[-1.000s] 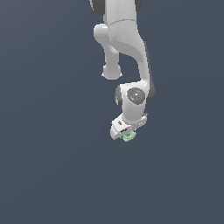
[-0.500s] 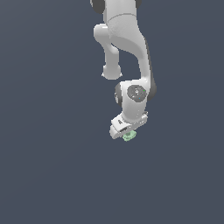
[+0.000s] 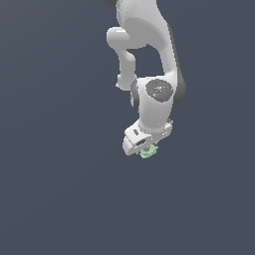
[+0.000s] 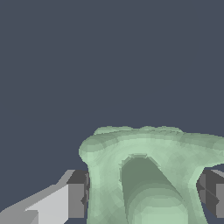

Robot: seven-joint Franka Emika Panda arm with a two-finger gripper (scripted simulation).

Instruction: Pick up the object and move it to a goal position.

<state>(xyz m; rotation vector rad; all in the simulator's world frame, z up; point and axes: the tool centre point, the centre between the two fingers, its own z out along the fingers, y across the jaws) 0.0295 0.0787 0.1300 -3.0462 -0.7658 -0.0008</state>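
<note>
The object (image 3: 147,151) is a small pale mint-green lumpy piece; only a sliver of it peeks out under the white hand in the exterior view. In the wrist view the object (image 4: 148,175) fills the space between the two dark finger pads (image 4: 78,200), which press against its sides. My gripper (image 3: 146,149) is shut on it, pointing down, below the white arm's wrist. The fingers themselves are hidden by the hand in the exterior view. No goal marker shows in either view.
A plain dark grey-blue surface (image 3: 60,199) lies all around the arm, with nothing else on it.
The arm and hand have moved up, still holding the object. Otherwise the scene looks the same.
</note>
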